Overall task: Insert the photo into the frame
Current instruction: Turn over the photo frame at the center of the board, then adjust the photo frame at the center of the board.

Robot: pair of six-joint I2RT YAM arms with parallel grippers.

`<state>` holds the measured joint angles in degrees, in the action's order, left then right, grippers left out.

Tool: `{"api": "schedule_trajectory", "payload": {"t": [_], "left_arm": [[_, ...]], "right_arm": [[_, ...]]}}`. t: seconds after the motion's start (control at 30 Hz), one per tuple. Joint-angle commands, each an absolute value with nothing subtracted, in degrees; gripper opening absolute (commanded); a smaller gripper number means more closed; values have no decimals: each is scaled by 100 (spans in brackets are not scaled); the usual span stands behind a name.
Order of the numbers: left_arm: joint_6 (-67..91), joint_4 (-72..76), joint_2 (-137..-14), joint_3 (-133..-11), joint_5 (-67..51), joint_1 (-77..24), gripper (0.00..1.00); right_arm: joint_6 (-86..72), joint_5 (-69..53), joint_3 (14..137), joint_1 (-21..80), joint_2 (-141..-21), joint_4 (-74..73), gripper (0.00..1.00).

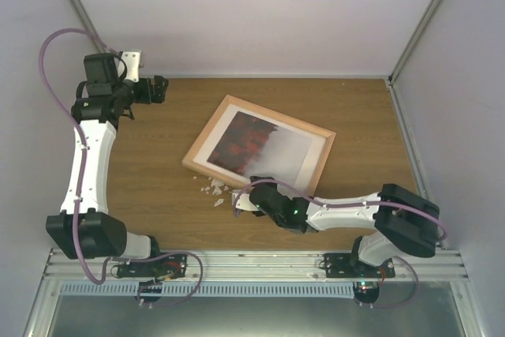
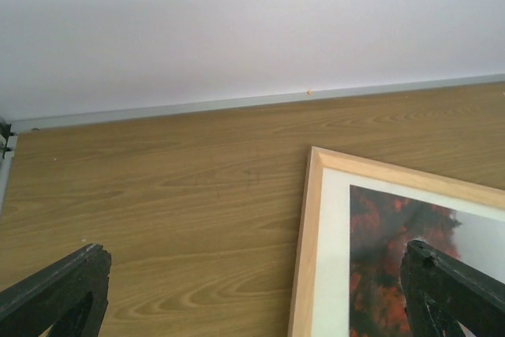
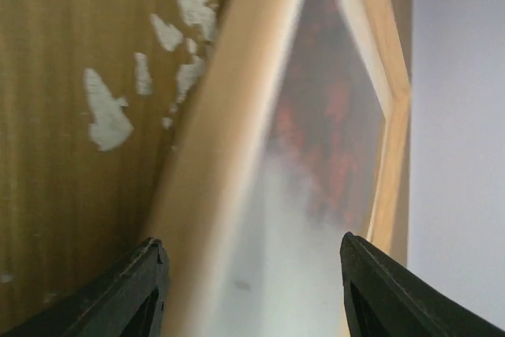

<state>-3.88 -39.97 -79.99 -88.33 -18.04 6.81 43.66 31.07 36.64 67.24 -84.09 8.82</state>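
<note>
The photo (image 1: 256,144) is lying inside the wooden frame (image 1: 280,117) at mid-table. The right gripper (image 3: 251,246) is straddling the near rail with its jaws parted, gripping nothing; a careless retreat risks snagging the rail and shifting the frame. The left gripper (image 2: 256,262) is hanging spread wide and empty.

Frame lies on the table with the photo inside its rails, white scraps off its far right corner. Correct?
One slip: the white scraps lie on the table beside the near rail of the frame, toward its left corner, not off the far right corner. The top external view shows this. The photo does lie inside the rails.
</note>
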Motion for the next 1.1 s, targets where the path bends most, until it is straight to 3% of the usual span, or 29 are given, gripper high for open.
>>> {"api": "schedule_trajectory", "payload": {"t": [0.0,0.1,0.2,0.27,0.53,0.73,0.93,1.07], "left_arm": [[-395,-3696,-7831,-8747,-1777,728,99],[-425,-3673,-7777,-8653,-1777,729,99],[-465,-3654,-7776,-8569,-1802,729,99],[-529,-3683,-7822,-8557,-1891,726,99],[-940,-3806,-7975,-8265,-2661,699,99],[-1481,-3891,-8235,-7895,-2790,492,99],[-2098,-3725,-9018,-7890,-2375,-119,99],[-2274,-3432,-9931,-8520,-1905,-683,99]], "right_arm": [[3809,2669,3810,6785,-8586,907,62],[3685,2367,3980,6785,-8680,724,73],[3501,1793,4286,6781,-8586,225,92],[3279,1162,4594,6627,-8413,-226,99],[2667,-1689,6531,4164,-8442,-2225,100],[2632,-2704,6763,2751,-8498,-2976,100],[3303,-2557,5961,2430,-7910,-3333,100],[3731,-2521,5587,3166,-7704,-3802,100]]}}
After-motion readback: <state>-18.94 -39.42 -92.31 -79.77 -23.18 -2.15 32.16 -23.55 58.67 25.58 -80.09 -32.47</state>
